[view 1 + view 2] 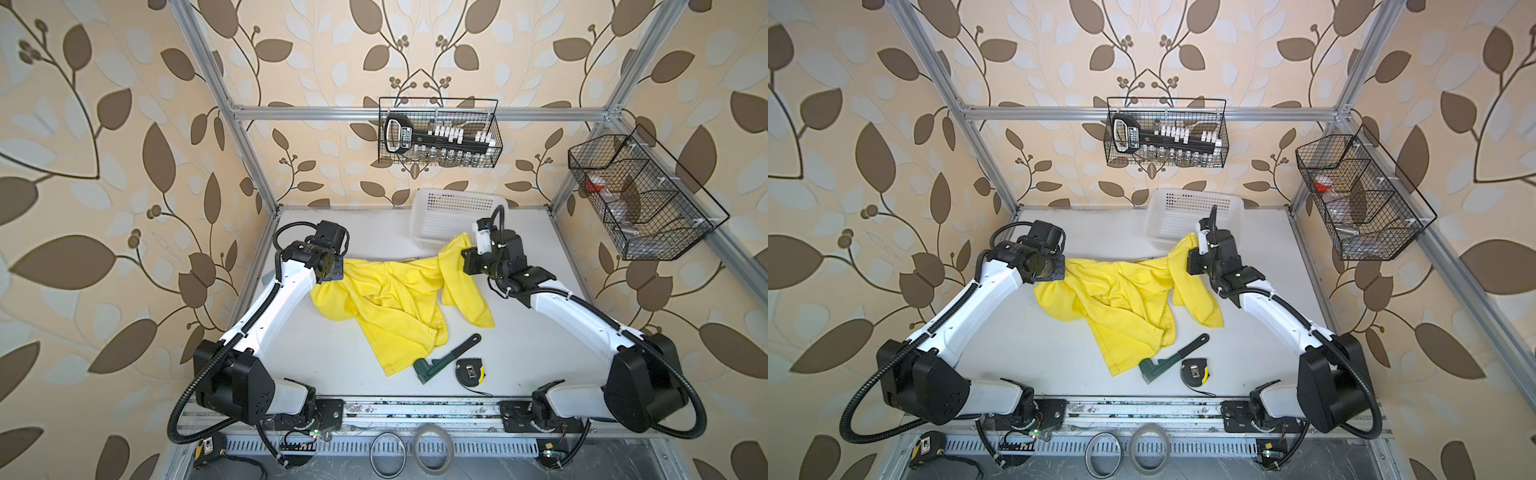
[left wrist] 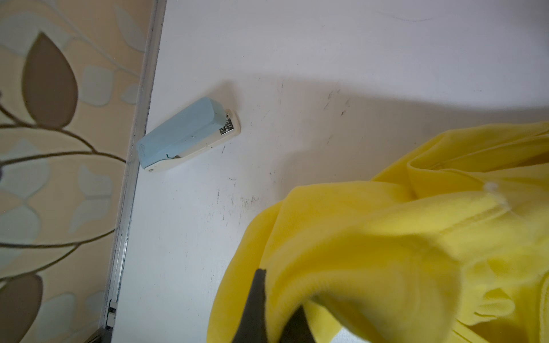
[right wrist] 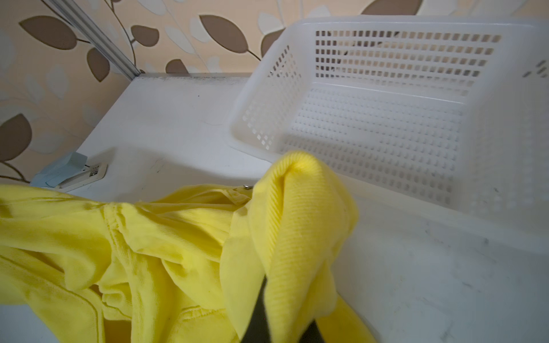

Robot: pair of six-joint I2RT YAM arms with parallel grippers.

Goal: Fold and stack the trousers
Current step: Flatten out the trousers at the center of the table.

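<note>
Top views: trousers crumpled on bench, strung between both jaws. Left wrist: left jaws closed on a fabric fold. Right wrist: right jaws pinching a ribbed edge, basket just beyond. Soft, light, limp; likely sags. I'd take the waistband corners.

No text is legible. The label on the black-handled tool in the wire basket and the stapler logo are too blurred to read.
</note>
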